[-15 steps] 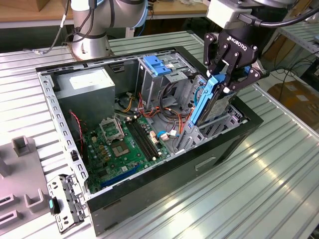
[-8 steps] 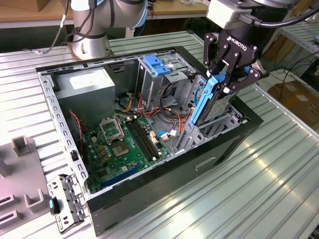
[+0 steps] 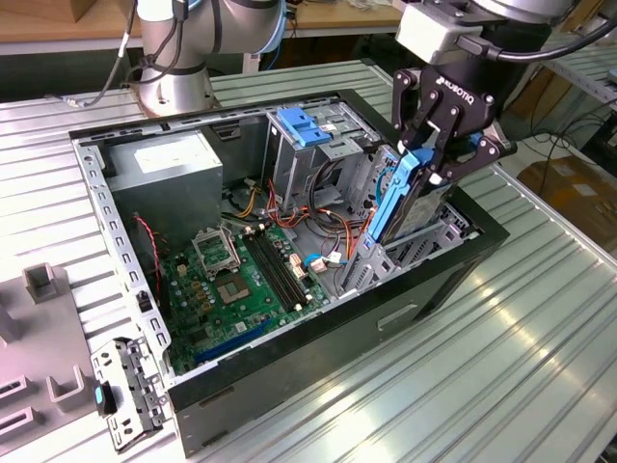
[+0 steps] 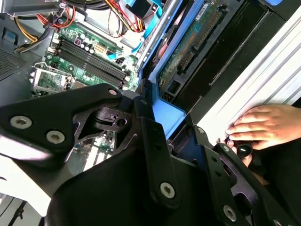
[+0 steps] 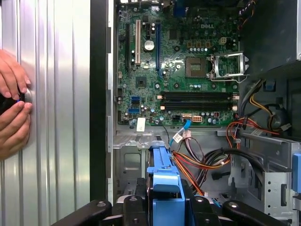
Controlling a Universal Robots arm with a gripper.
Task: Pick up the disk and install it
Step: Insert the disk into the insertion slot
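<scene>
The black gripper (image 3: 431,159) was clamped on the dark, flat rectangular disk (image 3: 397,198) with blue plastic rails, which stood steeply tilted, its lower end inside the open black computer case (image 3: 405,299) beside the green motherboard (image 3: 231,280). A person's hand (image 5: 11,110) lay on the ribbed metal table (image 3: 501,367).

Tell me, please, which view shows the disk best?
The exterior view: the disk stands on edge, tilted, clamped in the gripper and partly inside the case. The second wrist view shows its circuit-board face and blue rail close up; the first wrist view shows the blue rail end-on.
</scene>
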